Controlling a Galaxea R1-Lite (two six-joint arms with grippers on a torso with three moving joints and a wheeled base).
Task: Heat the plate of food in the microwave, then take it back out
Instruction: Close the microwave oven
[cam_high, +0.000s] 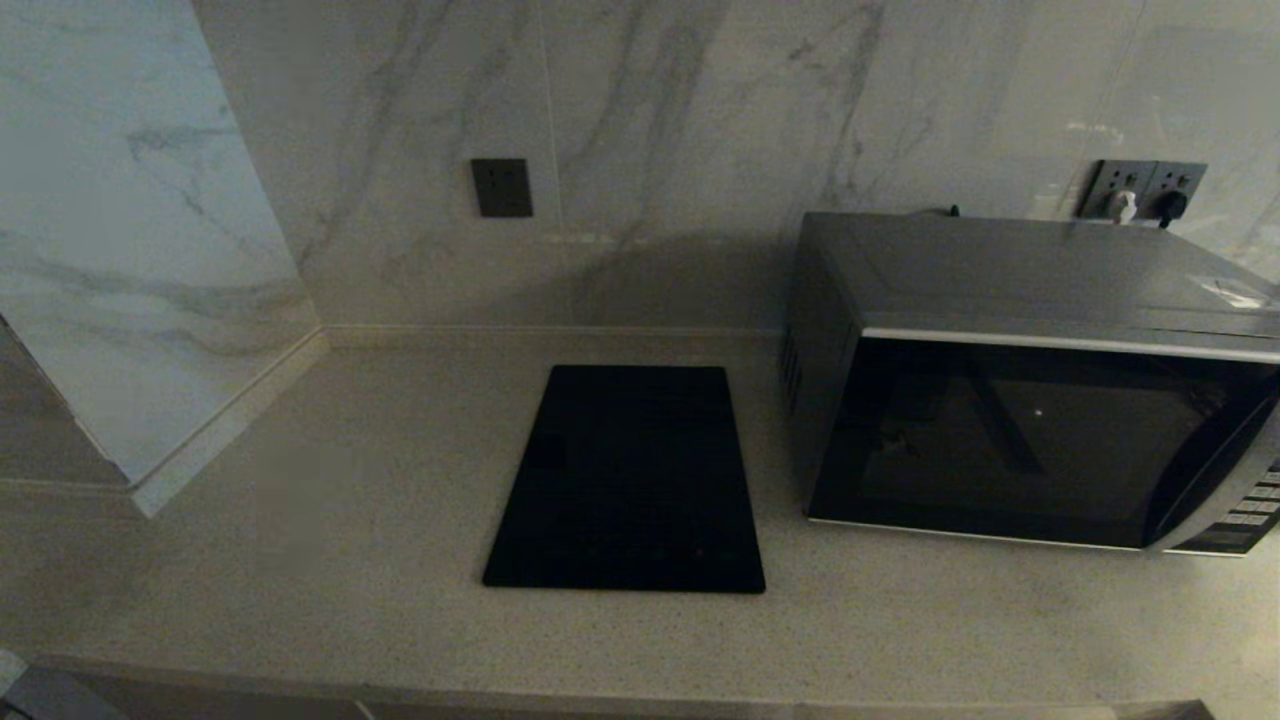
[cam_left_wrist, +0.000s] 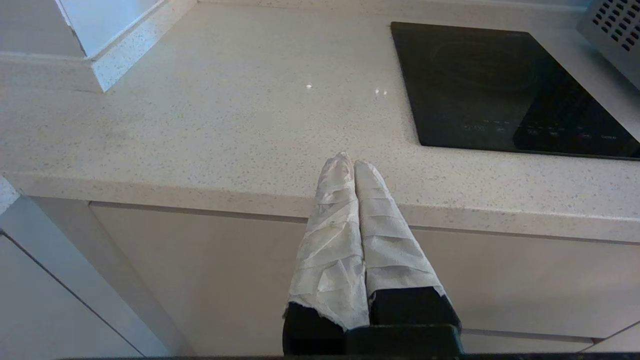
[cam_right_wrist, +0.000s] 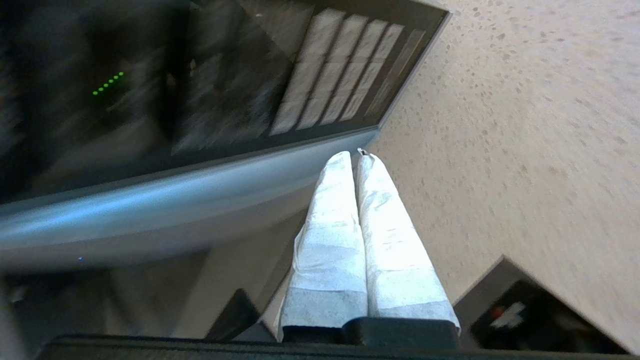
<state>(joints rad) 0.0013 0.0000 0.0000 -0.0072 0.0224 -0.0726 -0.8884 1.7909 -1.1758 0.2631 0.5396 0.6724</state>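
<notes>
Nearest to the robot runs the front edge of the pale speckled stone counter (cam_high: 330, 520). The left gripper (cam_left_wrist: 354, 164), its two fingers wrapped in white cloth tape, is pressed together with nothing between the tips; it hangs in front of this edge, over the plain cabinet front (cam_left_wrist: 210, 270) below the counter. It does not show in the head view.

The right gripper (cam_right_wrist: 354, 156), wrapped in the same white tape, is also pressed together and holds nothing. In its wrist view it points toward the lower end of the microwave's silver door handle, beside the button keypad (cam_right_wrist: 340, 75); whether it touches the handle cannot be told.

Further in, a flat black rectangular glass slab (cam_high: 630, 480) lies on the counter, near the middle. Just beside it, on the robot's right, stands the large silver-grey microwave (cam_high: 1030, 280) with its black glass door (cam_high: 1000, 440) shut. The small plate of food shows in no view.

Behind all is the grey-veined marble wall (cam_high: 650, 130), with a dark square switch plate (cam_high: 501, 187) and a dark double socket (cam_high: 1140, 190) with plugs above the microwave.
</notes>
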